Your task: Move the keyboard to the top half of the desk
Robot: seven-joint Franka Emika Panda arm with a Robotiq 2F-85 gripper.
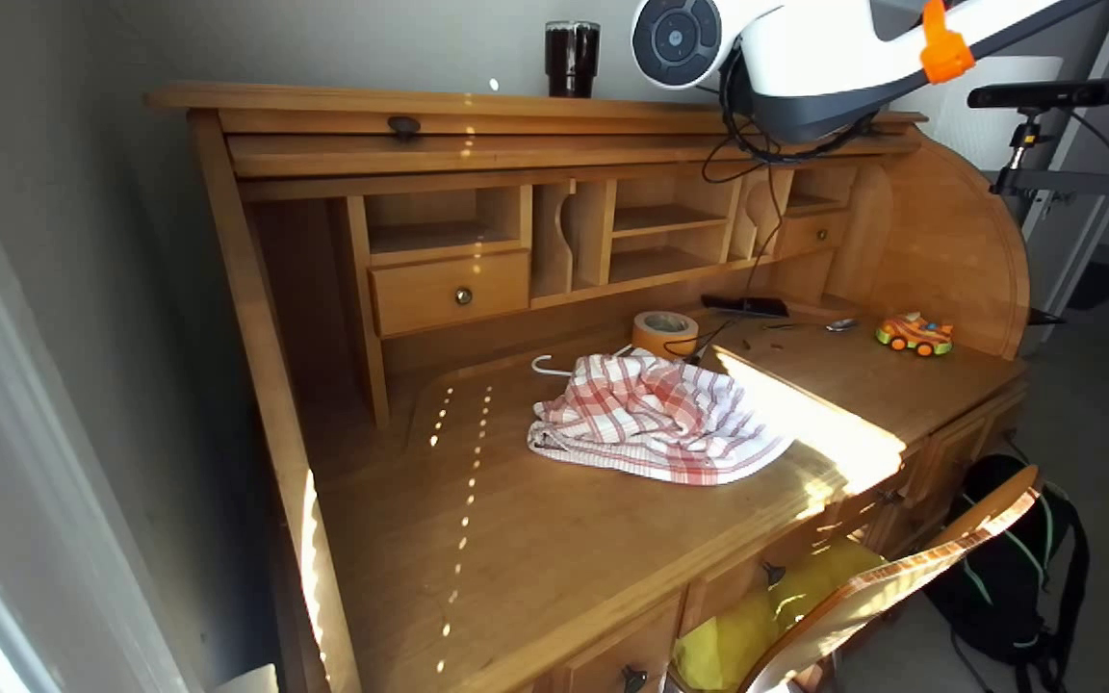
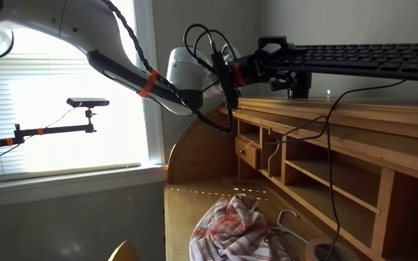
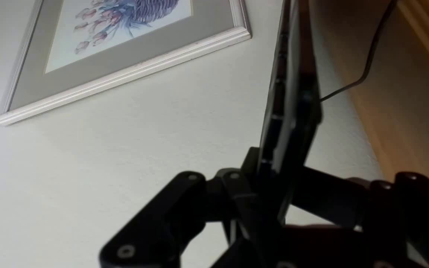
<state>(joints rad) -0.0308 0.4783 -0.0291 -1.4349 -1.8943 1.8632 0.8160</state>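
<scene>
Pinching with both jaws of the gripper (image 2: 283, 64), holding the keyboard (image 2: 368, 59) by one short end and leaving the rest sticking out to the right in an exterior view. Held up in the air, looking higher than the top shelf (image 1: 323, 99) of the desk (image 1: 516, 539); hard to tell if straight over it. Might droop or twist loose, being held at just one end. Might bump the dark cup (image 1: 572, 60), by swinging too far. Might get yanked by the thin cord (image 2: 330, 159), if caught on the tape roll (image 1: 665, 337).
</scene>
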